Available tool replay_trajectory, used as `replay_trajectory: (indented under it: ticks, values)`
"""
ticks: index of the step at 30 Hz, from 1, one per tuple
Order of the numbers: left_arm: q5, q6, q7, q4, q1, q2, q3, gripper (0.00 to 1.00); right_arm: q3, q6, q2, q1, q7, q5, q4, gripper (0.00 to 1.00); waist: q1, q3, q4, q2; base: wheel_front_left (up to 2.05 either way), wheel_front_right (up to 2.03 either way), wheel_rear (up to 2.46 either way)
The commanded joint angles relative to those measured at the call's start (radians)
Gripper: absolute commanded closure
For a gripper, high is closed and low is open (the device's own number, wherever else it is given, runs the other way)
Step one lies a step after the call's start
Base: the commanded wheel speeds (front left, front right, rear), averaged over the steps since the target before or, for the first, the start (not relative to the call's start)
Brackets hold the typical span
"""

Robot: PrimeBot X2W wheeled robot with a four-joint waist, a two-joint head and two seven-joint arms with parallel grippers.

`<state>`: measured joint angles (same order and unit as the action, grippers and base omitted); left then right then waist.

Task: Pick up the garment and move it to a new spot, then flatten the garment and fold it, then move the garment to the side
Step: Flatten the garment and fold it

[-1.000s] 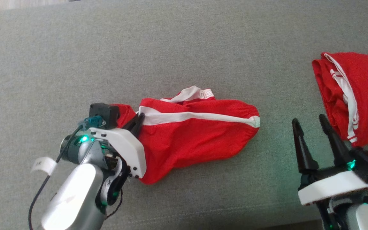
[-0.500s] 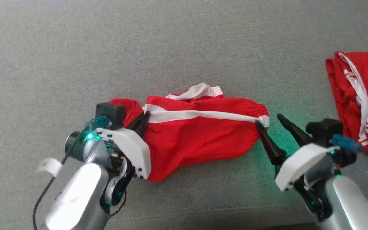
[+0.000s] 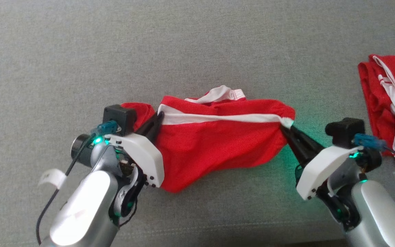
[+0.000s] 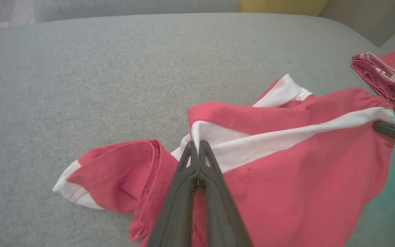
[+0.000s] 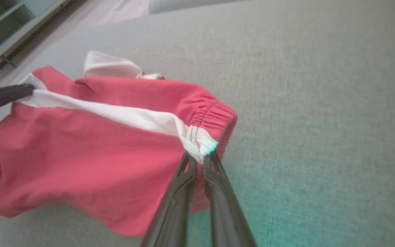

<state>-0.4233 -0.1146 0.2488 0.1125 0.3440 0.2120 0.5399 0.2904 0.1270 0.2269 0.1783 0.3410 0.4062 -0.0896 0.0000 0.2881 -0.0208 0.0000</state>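
Garment (image 3: pixel 214 147), left tool (image 3: pixel 158 116) clamped on one end, right tool (image 3: pixel 285 128) clamped on other

The grey couch (image 3: pixel 197 41) is bare far back and on the left, so a gripper can pass there. The shorts (image 3: pixel 218 144) lie in the middle. The left gripper (image 3: pixel 158 117) and right gripper (image 3: pixel 284 128) pinch their ends, blocking the near corners. More red cloth (image 3: pixel 375 96) fills the right edge.
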Motion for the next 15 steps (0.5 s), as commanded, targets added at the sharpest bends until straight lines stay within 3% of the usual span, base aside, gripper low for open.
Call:
replay_trajectory:
  ticks: [1,9,15]
  values:
    - [0.013,-0.002,-0.017,-0.038,0.051,0.014,-0.032,1.0,0.008,0.004,0.013,0.032,-0.021,0.0,0.049,1.0,0.0,-0.002,0.0,0.0,0.0,0.0,0.0]
    - [0.076,-0.029,-0.128,-0.108,0.068,0.04,-0.047,1.0,-0.043,0.004,0.022,0.035,-0.092,-0.015,0.153,1.0,0.0,-0.061,-0.006,0.0,0.0,0.0,0.0]
    - [0.138,-0.058,-0.206,-0.223,0.117,0.06,-0.069,1.0,-0.086,0.004,0.042,0.089,-0.087,-0.019,0.279,1.0,0.0,-0.134,-0.009,0.0,0.0,0.0,0.0]
